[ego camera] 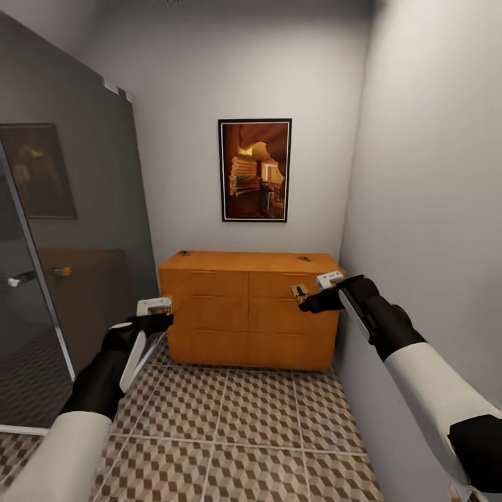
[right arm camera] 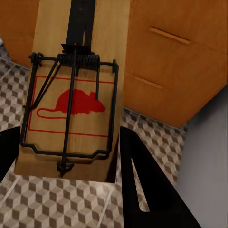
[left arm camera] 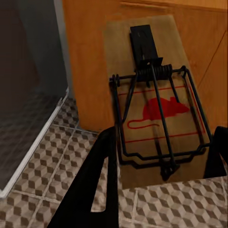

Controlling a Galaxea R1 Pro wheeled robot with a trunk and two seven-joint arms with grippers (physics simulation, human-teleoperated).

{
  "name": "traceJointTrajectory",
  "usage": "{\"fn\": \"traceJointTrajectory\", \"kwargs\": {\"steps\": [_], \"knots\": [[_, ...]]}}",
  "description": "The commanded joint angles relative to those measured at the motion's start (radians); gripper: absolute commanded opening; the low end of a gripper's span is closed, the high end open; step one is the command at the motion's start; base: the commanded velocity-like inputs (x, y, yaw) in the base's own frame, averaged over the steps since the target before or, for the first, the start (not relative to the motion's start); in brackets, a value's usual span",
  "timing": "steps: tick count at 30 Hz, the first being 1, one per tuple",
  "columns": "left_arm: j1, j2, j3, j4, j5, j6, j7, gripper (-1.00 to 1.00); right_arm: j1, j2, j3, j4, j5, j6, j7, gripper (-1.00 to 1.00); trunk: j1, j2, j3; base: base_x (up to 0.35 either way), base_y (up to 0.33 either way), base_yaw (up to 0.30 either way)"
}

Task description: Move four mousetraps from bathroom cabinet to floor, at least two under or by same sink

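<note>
Now Both Grippers Hold a Trap

Now each arm holds one trap in front of the cabinet (ego camera: 247,310). The left gripper (ego camera: 159,315) is closed on a trap (left arm camera: 159,102), with its dark fingers (left arm camera: 102,166) at both sides of the wood. The right gripper (ego camera: 307,298) is closed on another trap (right arm camera: 78,90) in the same way. Both traps face up at the wrist cameras, so the red mouse and the wire show. Two small things lie on the cabinet top, one near the left end (ego camera: 184,254) and one near the right (ego camera: 305,259); they may be the other two traps, but they are too small to tell. Both held traps hang above the floor (ego camera: 237,446), not on it yet. I think the next job is to set them down low and softly.
</note>
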Motion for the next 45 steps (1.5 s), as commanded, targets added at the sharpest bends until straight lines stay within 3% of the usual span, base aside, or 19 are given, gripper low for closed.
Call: {"fn": "traceJointTrajectory", "kwargs": {"steps": [1, 7, 14, 19, 21, 25, 26, 29, 37, 38, 45], "knots": [[0.000, 0.002, -0.001, 0.014, 0.005, 0.001, 0.008, -1.00, 0.001, 0.000, 0.003, 0.000, -0.010, 0.005, -0.003, -1.00, 0.000, -0.001, -0.001, 0.000, 0.000, 0.275], [0.002, 0.011, -0.001, 0.146, 0.005, -0.060, 0.007, -1.00, 0.051, 0.028, 0.003, 0.010, -0.005, 0.000, -0.007, -1.00, 0.000, -0.001, -0.001, 0.000, 0.000, 0.276], [0.003, 0.012, 0.000, 0.299, 0.012, -0.187, 0.005, -1.00, 0.136, 0.085, 0.003, 0.013, 0.002, -0.019, -0.015, -1.00, 0.000, -0.001, -0.001, 0.000, 0.000, 0.269], [0.003, 0.010, 0.000, 0.413, 0.014, -0.228, 0.009, -1.00, 0.208, 0.095, 0.003, 0.046, 0.002, -0.035, -0.017, -1.00, 0.000, -0.001, -0.001, 0.000, 0.000, 0.098], [0.003, 0.008, 0.000, 0.472, 0.016, -0.255, 0.011, -1.00, 0.253, 0.097, 0.003, 0.120, 0.002, -0.082, -0.017, -1.00, 0.000, -0.001, -0.001, 0.000, 0.000, 0.024], [0.003, 0.007, 0.000, 0.575, 0.019, -0.313, 0.009, -1.00, 0.283, 0.102, 0.004, 0.300, 0.003, -0.203, -0.018, -1.00, 0.000, -0.001, -0.001, 0.000, 0.000, 0.009], [0.003, 0.007, 0.001, 0.675, 0.019, -0.374, 0.007, -1.00, 0.289, 0.125, 0.004, 0.433, 0.005, -0.314, -0.018, -1.00, 0.000, -0.001, -0.001, 0.000, 0.000, 0.002], [0.003, 0.008, 0.003, 0.795, 0.019, -0.452, 0.005, -1.00, 0.292, 0.164, 0.005, 0.552, 0.009, -0.422, -0.020, -1.00, 0.000, -0.001, -0.001, 0.000, 0.000, 0.001], [0.003, 0.014, 0.008, 0.960, 0.022, -0.548, 0.004, -1.00, 0.293, 0.194, 0.005, 0.647, 0.006, -0.484, -0.038, -1.00, 0.000, -0.001, -0.001, 0.000, 0.000, 0.000], [0.003, 0.016, 0.009, 0.996, 0.032, -0.578, 0.004, -1.00, 0.293, 0.196, 0.005, 0.666, 0.005, -0.489, -0.040, -1.00, 0.000, -0.001, -0.001, 0.000, 0.000, 0.000], [0.003, 0.021, 0.008, 1.026, 0.085, -0.631, 0.000, -1.00, 0.293, 0.196, 0.003, 0.691, 0.004, -0.491, -0.041, -1.00, 0.000, -0.001, -0.001, 0.000, 0.000, 0.000]]}}
